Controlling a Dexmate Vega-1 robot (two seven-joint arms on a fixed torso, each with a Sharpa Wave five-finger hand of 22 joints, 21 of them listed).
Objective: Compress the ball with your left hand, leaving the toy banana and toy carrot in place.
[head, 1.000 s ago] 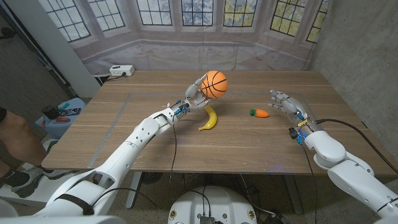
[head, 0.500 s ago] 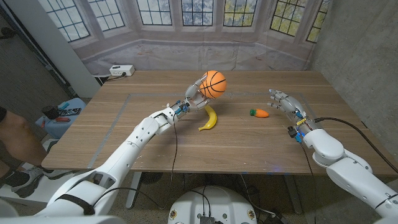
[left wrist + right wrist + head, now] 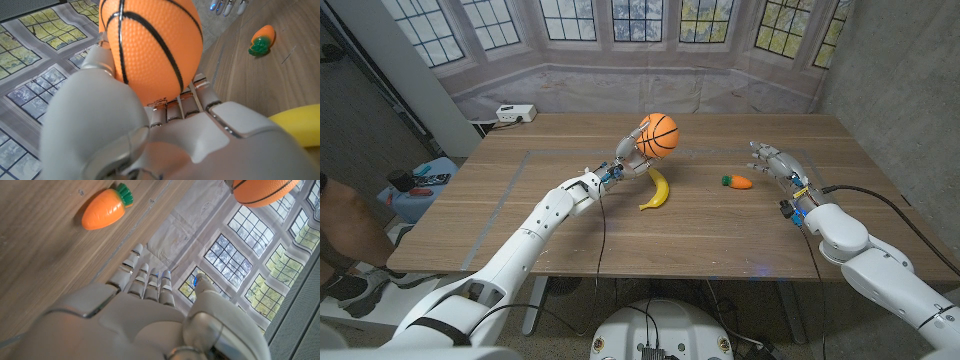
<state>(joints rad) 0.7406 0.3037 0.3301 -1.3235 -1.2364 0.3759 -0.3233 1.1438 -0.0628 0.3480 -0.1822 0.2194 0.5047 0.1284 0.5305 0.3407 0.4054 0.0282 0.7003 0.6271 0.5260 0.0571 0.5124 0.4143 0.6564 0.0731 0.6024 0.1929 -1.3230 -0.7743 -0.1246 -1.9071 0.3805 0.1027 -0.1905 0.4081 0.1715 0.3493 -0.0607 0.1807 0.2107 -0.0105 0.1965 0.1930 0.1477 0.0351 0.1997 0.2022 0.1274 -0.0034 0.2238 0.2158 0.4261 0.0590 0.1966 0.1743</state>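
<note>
The table (image 3: 520,200) lies below my left hand (image 3: 633,153), which grips the ball (image 3: 658,135) off the wood, above the banana's (image 3: 657,189) far end. The ball seems barely squashed; squeezing only means curling inward. My right hand (image 3: 772,161) hovers spread and empty beside the carrot (image 3: 737,182).

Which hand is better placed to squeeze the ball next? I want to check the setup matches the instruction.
Left. The left hand already holds the ball lifted above the table. The right hand is open beside the toy carrot, apart from the ball.
</note>
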